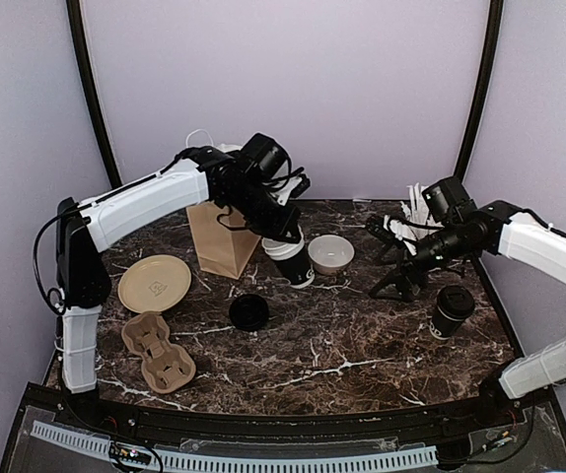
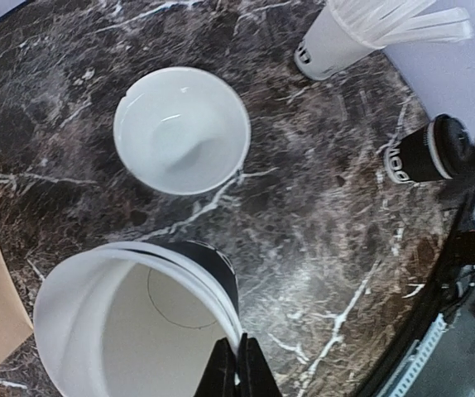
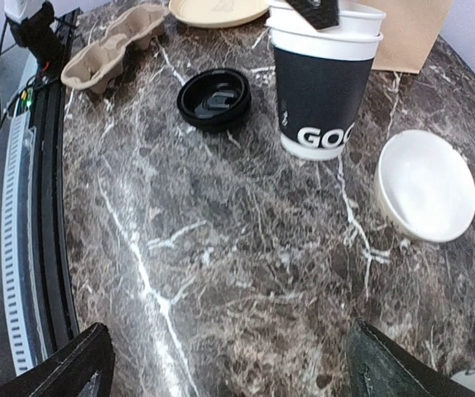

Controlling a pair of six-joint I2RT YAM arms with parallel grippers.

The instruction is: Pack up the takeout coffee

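The left gripper (image 2: 239,364) is pinching the rim of the lidless coffee cup (image 2: 130,331) beside the white bowl (image 2: 181,130); the right gripper (image 3: 229,368), gaping wide and empty, is probably needing the loose lid (image 3: 213,98) next.

Soft, even overhead light across the booth; shadows short & soft-edged beside objects. Marble tabletop (image 1: 362,340) carries only a dull sheen. Top view crisp corner to corner. Left wrist cam: strong wide-angle bend at edges, open coffee cup (image 2: 122,331) close to lens & slightly soft, white bowl (image 2: 181,130) bright w/ faint glare inside, lidded coffee cup (image 2: 419,153) smeared. Right wrist cam: tabletop sharp; right gripper (image 3: 229,376) fingers (image 3: 64,372) dark, blurred at bottom corners.
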